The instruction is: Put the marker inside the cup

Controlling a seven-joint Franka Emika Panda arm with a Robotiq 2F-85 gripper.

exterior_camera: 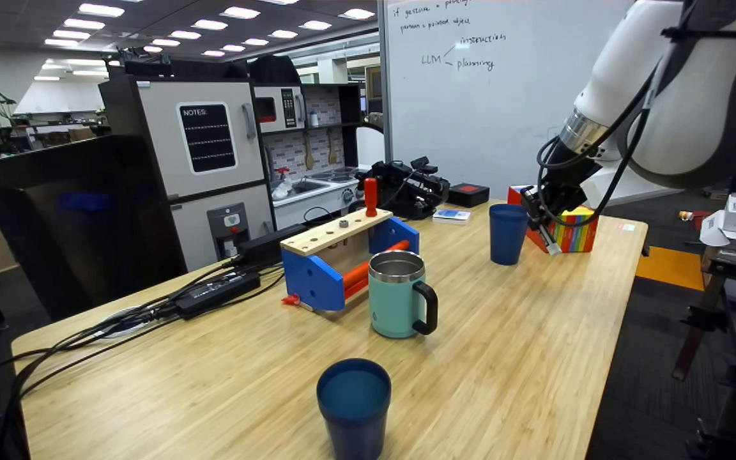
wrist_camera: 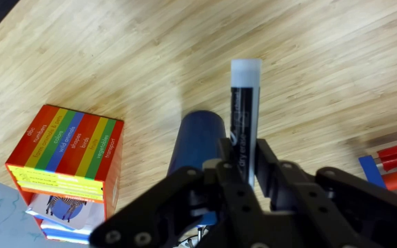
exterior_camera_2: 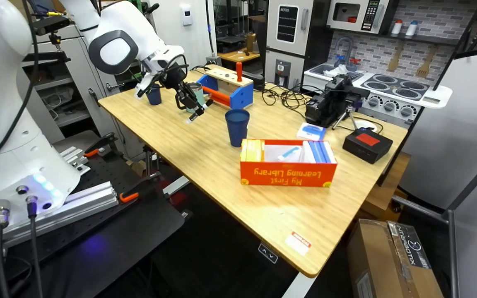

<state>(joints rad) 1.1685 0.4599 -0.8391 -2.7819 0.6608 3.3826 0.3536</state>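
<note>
The marker is slim and black with a whitish end. My gripper is shut on it, and the whitish end points out past the fingertips. The cup, a plain blue tumbler, is partly hidden behind the left finger in the wrist view. In an exterior view the cup stands upright, with my gripper and the tilted marker right of it. In an exterior view the gripper and marker are left of the cup, apart from it and above the table.
A colourful book box stands beside the cup. A grey-green mug with a handle and a darker navy-teal cup stand farther along the table. A toy workbench and black cables with a power brick lie along the table's side.
</note>
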